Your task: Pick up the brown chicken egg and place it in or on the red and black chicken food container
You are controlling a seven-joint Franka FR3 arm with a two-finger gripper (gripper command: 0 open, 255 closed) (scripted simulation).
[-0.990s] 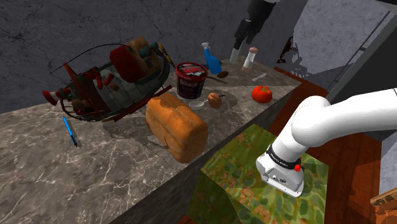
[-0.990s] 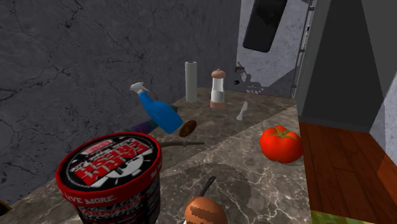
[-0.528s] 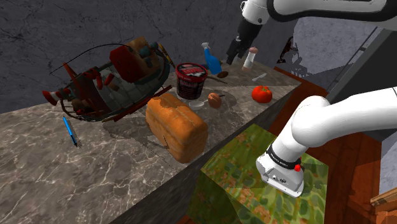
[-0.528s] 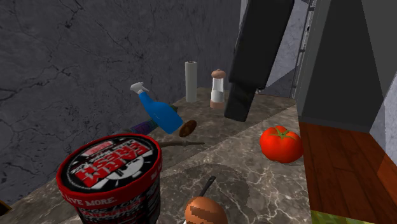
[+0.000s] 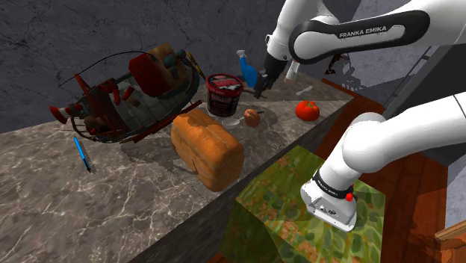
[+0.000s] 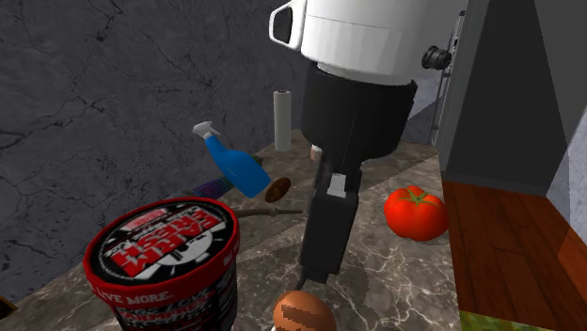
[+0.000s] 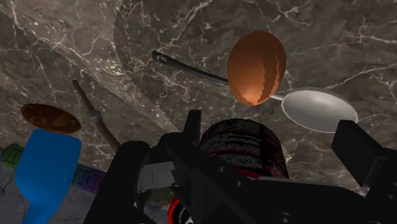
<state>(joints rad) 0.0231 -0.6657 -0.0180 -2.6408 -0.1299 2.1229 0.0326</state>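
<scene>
Across the shoulder view, a grey marble table (image 5: 149,202) runs from lower left to upper right, with a dark stone wall behind it. From a stand with a green patterned top (image 5: 276,202), the white arm (image 5: 351,33) arches over the table's far end. Its black end effector (image 5: 261,87) points down and hangs just beside the container, near the egg without touching it. On the wrist camera I see its two fingers (image 7: 130,184) standing well apart with nothing clasped, so it is open and empty.

A red and dark model boat (image 5: 123,97) sits tilted toward the shoulder view's left. An orange-brown bread loaf (image 5: 207,149) lies near the table's front edge. Behind the loaf, the red and black container (image 5: 224,93) stands upright, a round tub with a printed lid. A red tomato (image 5: 307,110) rests further to the shoulder view's right. A blue spray bottle (image 5: 249,72) leans behind the container.

Between the container and the tomato, just beside the container, the brown egg (image 5: 252,117) lies on the table. It rests against a spoon (image 7: 318,109) with a pale bowl and a dark handle. A blue pen (image 5: 82,153) lies well apart, at the shoulder view's left.
</scene>
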